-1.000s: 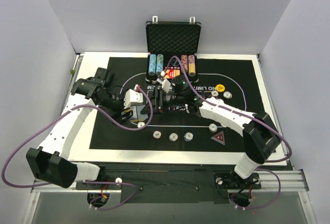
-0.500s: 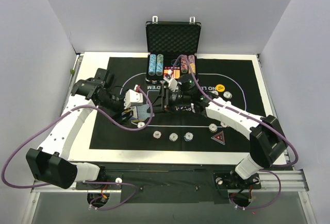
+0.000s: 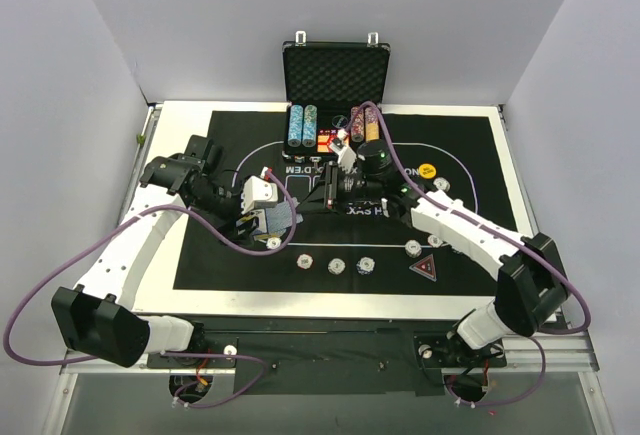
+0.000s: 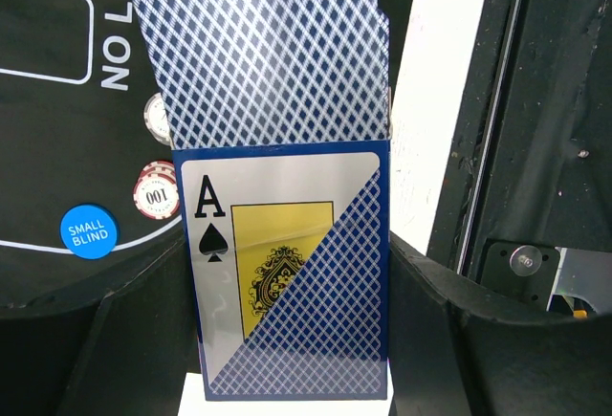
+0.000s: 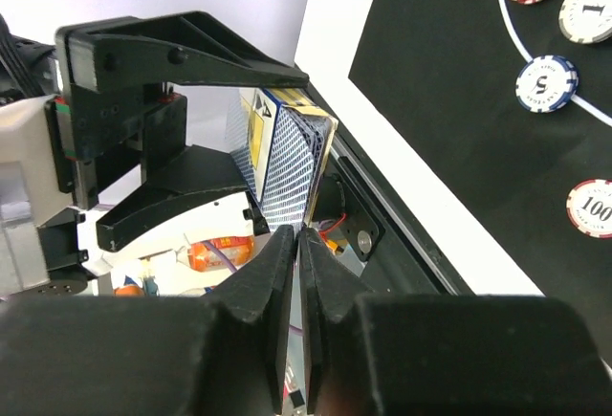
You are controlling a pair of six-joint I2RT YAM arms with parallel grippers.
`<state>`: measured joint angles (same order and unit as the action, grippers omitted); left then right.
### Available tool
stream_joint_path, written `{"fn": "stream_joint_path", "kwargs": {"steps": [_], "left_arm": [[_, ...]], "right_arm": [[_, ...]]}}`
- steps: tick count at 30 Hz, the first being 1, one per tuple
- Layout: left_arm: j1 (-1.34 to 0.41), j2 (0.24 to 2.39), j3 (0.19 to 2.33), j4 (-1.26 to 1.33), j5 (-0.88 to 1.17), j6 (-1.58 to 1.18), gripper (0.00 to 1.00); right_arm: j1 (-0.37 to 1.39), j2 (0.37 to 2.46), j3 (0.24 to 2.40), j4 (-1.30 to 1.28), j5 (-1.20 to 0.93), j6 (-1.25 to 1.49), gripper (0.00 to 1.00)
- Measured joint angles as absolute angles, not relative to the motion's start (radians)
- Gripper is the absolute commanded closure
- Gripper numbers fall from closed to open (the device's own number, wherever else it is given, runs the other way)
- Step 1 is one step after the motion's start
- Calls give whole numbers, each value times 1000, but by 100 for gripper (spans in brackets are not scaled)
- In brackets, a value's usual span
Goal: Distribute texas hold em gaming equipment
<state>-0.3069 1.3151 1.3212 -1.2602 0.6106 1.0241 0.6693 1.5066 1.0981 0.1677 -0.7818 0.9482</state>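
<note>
My left gripper point(image 4: 287, 277) is shut on the deck point(image 4: 287, 282), a blue-patterned box with an ace of spades on its face. Playing cards point(image 4: 268, 53) fan up out of the box. In the top view the left gripper point(image 3: 262, 217) holds the deck point(image 3: 278, 217) above the mat's left part. My right gripper point(image 5: 298, 236) is shut on the edge of one blue-backed card point(image 5: 287, 172) of that deck; from above the right gripper point(image 3: 308, 200) sits just right of the deck. Striped poker chips point(image 3: 336, 266) lie in a row on the mat, beside a black-red triangular marker point(image 3: 424, 267) and a yellow disc point(image 3: 427, 170).
The open black case point(image 3: 335, 75) with chip columns point(image 3: 302, 125) stands at the back middle. The black mat point(image 3: 200, 255) with white lettering covers the white table point(image 3: 165, 145). More chips point(image 5: 546, 83) and a blue small-blind disc point(image 4: 88, 230) lie under the grippers. Purple cables loop by both arms.
The right jaws have closed onto a card at the deck. The right arm's wrist and elbow have swung to the right. The left arm has stayed put with the deck.
</note>
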Motion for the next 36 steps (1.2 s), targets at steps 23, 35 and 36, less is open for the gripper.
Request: {"fn": "stream_joint_path", "kwargs": {"steps": [23,35,36], "left_arm": [[-307,1310,1320,-1262,602,1026,96],[-307,1309,1321,-1275,599,1024,96],[-307,1309,1321,-1277,599,1025,96]], "right_arm": [[466,1500,1068,271,-798,1047,100],[490,1921,1268,464,-774,1128,100],[500,1976,1308,461,-764,1127,100]]}}
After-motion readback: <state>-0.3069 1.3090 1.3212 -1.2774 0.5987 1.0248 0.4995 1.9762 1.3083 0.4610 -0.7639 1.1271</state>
